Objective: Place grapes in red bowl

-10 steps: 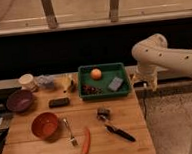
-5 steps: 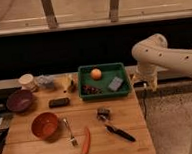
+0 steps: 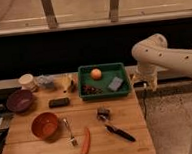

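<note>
The grapes (image 3: 90,89), a small dark red-purple bunch, lie in the front left of the green tray (image 3: 125,93). The red bowl (image 3: 44,125) stands empty on the front left of the wooden table (image 3: 125,147). My white arm reaches in from the right. My gripper (image 3: 138,81) hangs just past the tray's right edge, well to the right of the grapes and far from the red bowl.
The tray also holds an orange fruit (image 3: 95,73) and a grey-blue sponge (image 3: 115,83). A dark purple bowl (image 3: 19,100), a white cup (image 3: 26,81), a black block (image 3: 59,102), a fork (image 3: 70,132), an orange stick (image 3: 85,141) and a black-handled tool (image 3: 119,133) lie on the table.
</note>
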### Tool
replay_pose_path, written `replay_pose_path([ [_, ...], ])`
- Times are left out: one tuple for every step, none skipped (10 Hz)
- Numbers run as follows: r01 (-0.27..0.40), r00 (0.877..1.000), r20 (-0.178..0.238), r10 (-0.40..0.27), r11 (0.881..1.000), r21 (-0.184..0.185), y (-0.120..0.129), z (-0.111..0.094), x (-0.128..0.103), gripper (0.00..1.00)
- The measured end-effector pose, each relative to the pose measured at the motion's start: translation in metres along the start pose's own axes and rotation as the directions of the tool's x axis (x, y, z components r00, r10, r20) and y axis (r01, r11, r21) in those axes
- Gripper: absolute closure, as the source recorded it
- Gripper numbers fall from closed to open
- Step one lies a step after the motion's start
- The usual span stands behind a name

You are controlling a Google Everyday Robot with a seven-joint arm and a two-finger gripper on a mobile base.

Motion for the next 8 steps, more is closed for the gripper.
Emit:
replay_pose_path([
  [0.000,1.000,0.000,0.000,1.000,0.000,0.0000,0.0000,0.0000,0.36],
  [0.000,1.000,0.000,0.000,1.000,0.000,0.0000,0.0000,0.0000,0.36],
  [0.000,1.000,0.000,0.000,1.000,0.000,0.0000,0.0000,0.0000,0.36],
  [0.000,1.000,0.000,0.000,1.000,0.000,0.0000,0.0000,0.0000,0.36],
  [0.000,1.000,0.000,0.000,1.000,0.000,0.0001,0.0000,0.0000,0.36],
  [0.000,1.000,0.000,0.000,1.000,0.000,0.0000,0.0000,0.0000,0.36],
  [-0.002,1.000,-0.001,0.002,1.000,-0.002,-0.0008,-0.0003,0.0002,0.36],
  [0.019,1.000,0.018,-0.020,1.000,0.015,-0.0024,-0.0040,-0.0002,0.36],
])
